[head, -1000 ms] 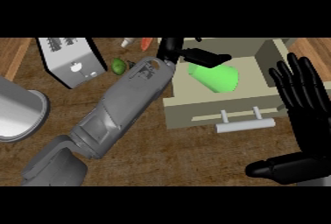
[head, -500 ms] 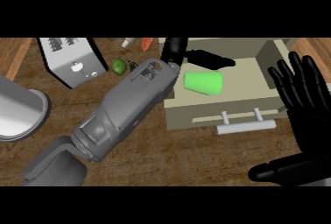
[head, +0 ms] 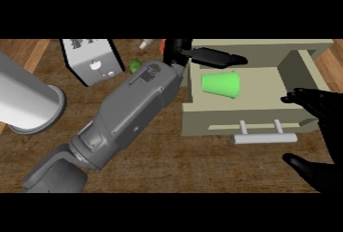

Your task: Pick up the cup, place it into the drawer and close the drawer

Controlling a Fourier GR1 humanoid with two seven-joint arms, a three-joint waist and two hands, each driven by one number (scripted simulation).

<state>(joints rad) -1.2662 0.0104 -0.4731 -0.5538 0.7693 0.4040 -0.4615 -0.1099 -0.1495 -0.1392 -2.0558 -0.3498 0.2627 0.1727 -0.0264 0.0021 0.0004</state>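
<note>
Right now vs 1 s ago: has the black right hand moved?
Yes. The black right hand has come down the view, from beside the right side wall of the beige open drawer to its front right corner.

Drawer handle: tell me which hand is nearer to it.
Right. The right hand sits just right of the drawer handle. The left hand is over the back of the drawer, beyond the green cup.

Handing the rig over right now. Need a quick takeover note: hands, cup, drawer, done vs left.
Left hand: open, over the back of the drawer, holding nothing.
Right hand: open, at the view's right edge by the drawer's right side, not on the handle.
Cup: lying on its side inside the open drawer.
Done: cup is in the drawer.
Left: close the drawer.
</note>
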